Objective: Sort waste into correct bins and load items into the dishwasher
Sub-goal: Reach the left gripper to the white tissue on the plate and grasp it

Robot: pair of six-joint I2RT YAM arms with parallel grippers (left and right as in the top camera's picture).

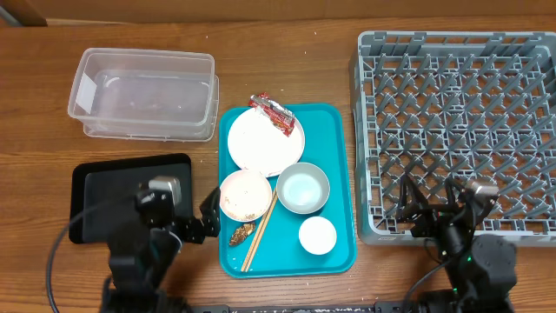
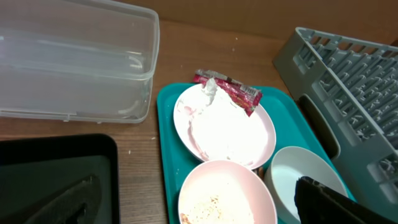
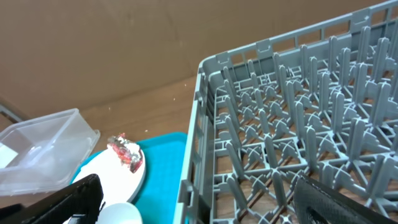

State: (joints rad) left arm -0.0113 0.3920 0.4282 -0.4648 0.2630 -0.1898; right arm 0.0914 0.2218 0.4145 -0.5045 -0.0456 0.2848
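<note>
A teal tray [image 1: 334, 139] holds a white plate [image 1: 261, 146] with a red-and-white wrapper [image 1: 272, 113] on its far rim. It also holds a pinkish bowl [image 1: 245, 195] with rice grains [image 2: 205, 204], a pale blue bowl [image 1: 303, 188], a white cup [image 1: 317, 235] and a brown scrap [image 1: 241, 233]. My left gripper [image 1: 207, 219] is open and empty at the tray's left edge, next to the pinkish bowl [image 2: 227, 186]. My right gripper [image 1: 429, 211] is open and empty over the near left corner of the grey rack [image 1: 358, 130].
A clear tub [image 1: 143, 87] stands at the back left and a black tray [image 1: 104, 187] lies in front of it, under my left arm. Wooden chopsticks [image 1: 259, 230] lie on the teal tray beside the brown scrap.
</note>
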